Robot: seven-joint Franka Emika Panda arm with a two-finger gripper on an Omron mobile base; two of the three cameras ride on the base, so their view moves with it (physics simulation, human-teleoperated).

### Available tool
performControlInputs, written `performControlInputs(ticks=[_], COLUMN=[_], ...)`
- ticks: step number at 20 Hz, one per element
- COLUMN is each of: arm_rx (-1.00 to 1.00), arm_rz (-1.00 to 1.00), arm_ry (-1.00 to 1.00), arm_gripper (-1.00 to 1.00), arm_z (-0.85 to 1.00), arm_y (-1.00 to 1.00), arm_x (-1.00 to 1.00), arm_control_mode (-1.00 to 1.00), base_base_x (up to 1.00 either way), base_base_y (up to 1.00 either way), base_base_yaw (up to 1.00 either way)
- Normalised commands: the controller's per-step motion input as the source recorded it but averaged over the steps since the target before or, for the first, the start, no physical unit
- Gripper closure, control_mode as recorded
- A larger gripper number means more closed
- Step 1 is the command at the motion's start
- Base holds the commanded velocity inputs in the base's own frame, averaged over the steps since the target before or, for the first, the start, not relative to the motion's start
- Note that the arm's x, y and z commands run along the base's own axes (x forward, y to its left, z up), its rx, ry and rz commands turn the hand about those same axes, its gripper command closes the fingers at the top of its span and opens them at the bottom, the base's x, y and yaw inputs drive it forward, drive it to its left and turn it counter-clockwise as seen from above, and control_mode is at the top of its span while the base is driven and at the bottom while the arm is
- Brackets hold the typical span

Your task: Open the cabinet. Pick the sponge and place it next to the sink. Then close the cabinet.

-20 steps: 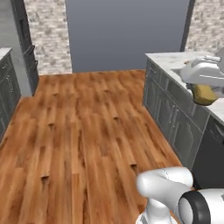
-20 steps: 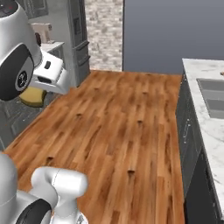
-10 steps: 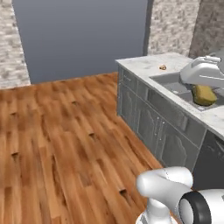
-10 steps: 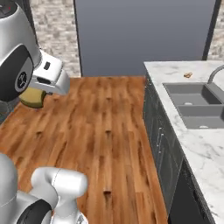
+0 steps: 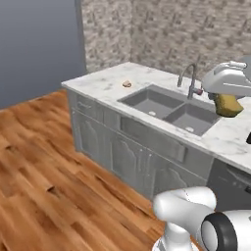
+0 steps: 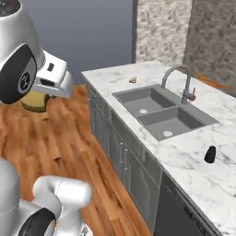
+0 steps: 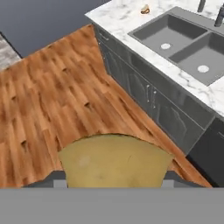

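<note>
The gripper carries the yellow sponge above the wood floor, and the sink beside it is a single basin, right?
Not quite. The sink has two basins, each with its own drain, as the right base view shows. The rest holds: the gripper carries the yellow sponge above the wood floor.

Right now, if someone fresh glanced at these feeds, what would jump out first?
The mustard-yellow sponge clamped in the gripper, carried high over the wood floor. Next, the double-basin sink set in the white marble counter, with its curved faucet behind it and a small dark object at the counter's near end.
</note>
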Motion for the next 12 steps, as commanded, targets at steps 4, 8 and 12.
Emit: performControlInputs(ticks=[4,8,12], arm_rx=[0.00,0.00,0.00], arm_rz=[0.00,0.00,0.00], arm_ry=[0.00,0.00,0.00], arm_gripper=[1.00,1.00,1.00], arm_z=[0.00,0.00,0.00], arm_y=[0.00,0.00,0.00], arm_x=[0.00,0.00,0.00], arm_control_mode=[1.00,1.00,1.00], base_base_x=[0.78,0.74,0.66], base_base_y=[0.00,0.00,0.00], base_base_yaw=[-0.80,-0.85,-0.90])
